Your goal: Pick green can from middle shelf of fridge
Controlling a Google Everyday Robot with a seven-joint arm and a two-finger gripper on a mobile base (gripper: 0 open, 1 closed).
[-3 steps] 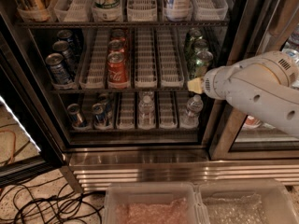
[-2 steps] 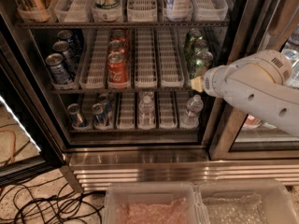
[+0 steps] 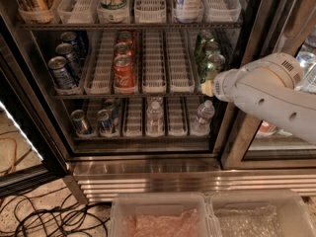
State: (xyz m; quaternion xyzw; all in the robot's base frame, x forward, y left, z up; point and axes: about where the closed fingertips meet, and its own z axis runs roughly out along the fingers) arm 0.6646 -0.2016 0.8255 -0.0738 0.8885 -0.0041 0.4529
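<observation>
The fridge (image 3: 148, 174) stands open in front of me. On its middle shelf (image 3: 158, 94), three dark-green cans stand in a row in the right-hand lane. The front green can (image 3: 214, 66) is at the shelf's front edge. My gripper (image 3: 207, 88) reaches in from the right at the end of the white arm (image 3: 266, 95). Its pale tip sits just below and in front of the front green can, at shelf-edge height. The arm's casing hides most of the gripper.
Red cola cans (image 3: 124, 70) and blue cans (image 3: 61, 73) stand in the left lanes of the same shelf. Water bottles (image 3: 202, 117) and small cans stand on the shelf below. The dark door frame (image 3: 242, 132) is beside the arm. Two plastic bins (image 3: 207, 216) and floor cables (image 3: 49, 216) lie below.
</observation>
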